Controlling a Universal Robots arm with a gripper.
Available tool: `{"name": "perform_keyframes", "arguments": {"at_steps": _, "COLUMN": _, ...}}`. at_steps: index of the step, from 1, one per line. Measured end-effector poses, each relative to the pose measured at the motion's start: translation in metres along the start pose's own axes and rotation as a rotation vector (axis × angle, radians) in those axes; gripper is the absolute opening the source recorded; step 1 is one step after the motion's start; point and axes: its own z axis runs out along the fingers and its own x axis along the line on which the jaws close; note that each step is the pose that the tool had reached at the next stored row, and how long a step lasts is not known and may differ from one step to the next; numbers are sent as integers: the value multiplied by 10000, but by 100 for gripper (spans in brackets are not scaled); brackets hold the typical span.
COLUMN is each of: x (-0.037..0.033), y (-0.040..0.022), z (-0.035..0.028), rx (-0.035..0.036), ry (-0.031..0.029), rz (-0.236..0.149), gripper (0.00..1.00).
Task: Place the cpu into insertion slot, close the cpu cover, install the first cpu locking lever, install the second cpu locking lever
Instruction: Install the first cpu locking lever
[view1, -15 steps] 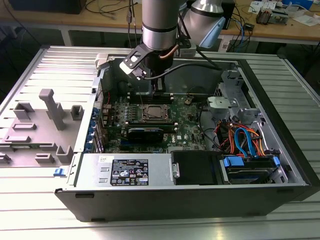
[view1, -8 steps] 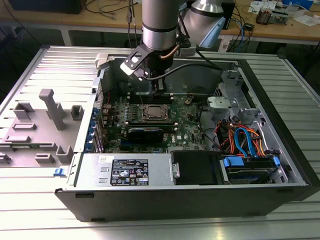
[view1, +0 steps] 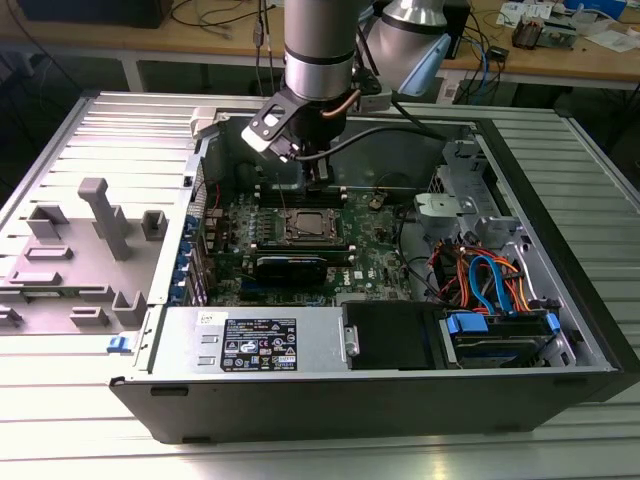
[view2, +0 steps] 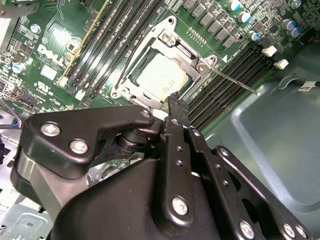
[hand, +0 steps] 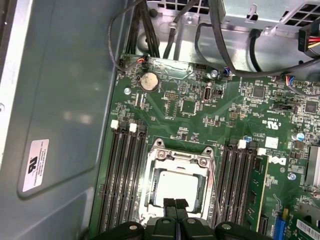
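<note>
Far at the exterior view's left, a grey moulded plastic fixture (view1: 90, 235), matte, with blocky posts and shallow pockets, lying on a ribbed aluminium table (view1: 60, 430) of long parallel grooves.

Next rightward, an open computer case (view1: 300, 415) laid on its side: black outer wall, bare grey sheet steel within. Along its near edge, a silvery power supply box (view1: 200, 345) with a dark label. Behind that, a glossy green motherboard (view1: 228, 222), crowded with small parts and rows of long black memory slots (hand: 122, 175).

At the upper middle of the exterior view, a thick arm (view1: 320, 45) of brushed silver and grey coming down from the top edge, ending in a black gripper (view1: 318, 178) poised over the board. Matte black bolted links in both wrist views; clenched, slim tips pressed flat together with nothing seen between them, hanging just beside the rim of the insertion slot (view1: 308, 228).

Seated in that square socket, the cpu (hand: 180, 185), flat, dull silver-grey, framed by the cpu cover (hand: 182, 162), a thin silvery plate lying down flat around its square window. In the second wrist view, a thin steel locking lever (view2: 235, 81) slanting out from one corner of the frame across the memory slots.

Toward the exterior view's right, looped orange, red and blue cables (view1: 480, 275) above a blue-handled drive (view1: 500, 325). At the upper right, a pale wooden workbench (view1: 560, 65) strewn with small items.
</note>
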Motion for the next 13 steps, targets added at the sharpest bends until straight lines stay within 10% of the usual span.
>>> {"name": "perform_keyframes", "arguments": {"at_steps": 13, "x": -1, "y": -2, "z": 0, "rx": 39, "ry": 24, "rz": -1028, "gripper": 11}}
